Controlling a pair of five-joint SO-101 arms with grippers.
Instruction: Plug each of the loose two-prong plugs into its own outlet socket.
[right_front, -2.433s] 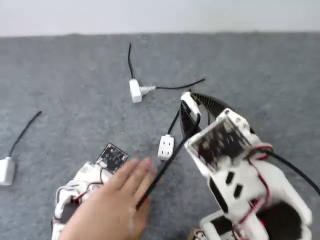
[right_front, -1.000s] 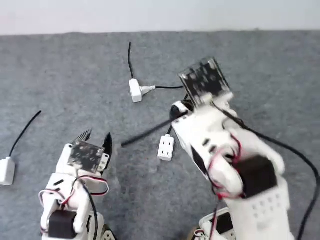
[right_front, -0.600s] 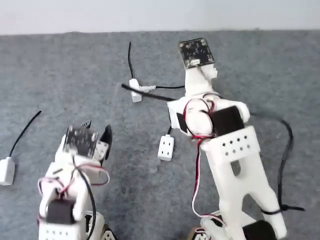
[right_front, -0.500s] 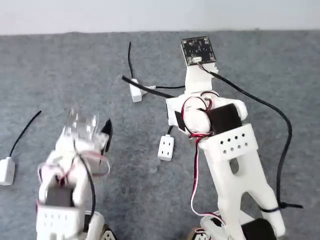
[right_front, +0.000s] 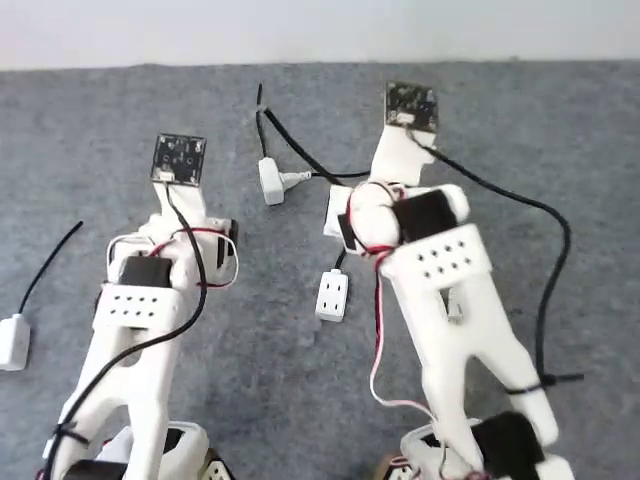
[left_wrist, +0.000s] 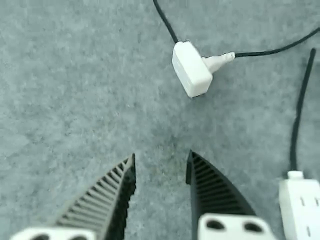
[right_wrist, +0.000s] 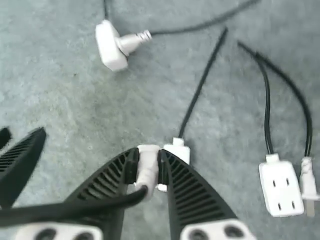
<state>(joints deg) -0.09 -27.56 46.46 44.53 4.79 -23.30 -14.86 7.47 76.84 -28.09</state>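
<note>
Step in hand: carrying one plug to a socket. The right gripper (right_wrist: 147, 155) has its fingers (right_wrist: 182, 185) closed on the white body of a two-prong plug (right_wrist: 147, 172), and the plug's black cord (right_wrist: 75, 205) drapes back across the fingers toward the wrist. The plug's long axis lies along the fingers. Its prong end is hidden and is judged to point away from the wrist, toward the nearest outlet socket (right_front: 332, 295). That socket lies on the grey desk (right_front: 500, 150) between the two arms, just beyond the held plug in the right wrist view. It lies flat with slots upward and its long axis running away from the arm bases; its own lead (right_front: 342, 262) leaves the far end. The next move calls for tilting the plug prongs-down over one slot pair, aligning both prongs, then pressing straight in. The light socket may slide, so bracing is advisable. The left gripper (left_wrist: 161, 159) hovers over bare desk, fingers (left_wrist: 117, 195) moderately apart and holding nothing, well placed to steady it. Farther off, a second socket (right_front: 270, 182) has a seated plug (right_front: 295, 180) joined to its side. A third socket (right_front: 12, 342) lies far out on the left arm's side, and a fourth socket (right_wrist: 277, 187) lies beside a loose plug (right_wrist: 307, 175)
</note>
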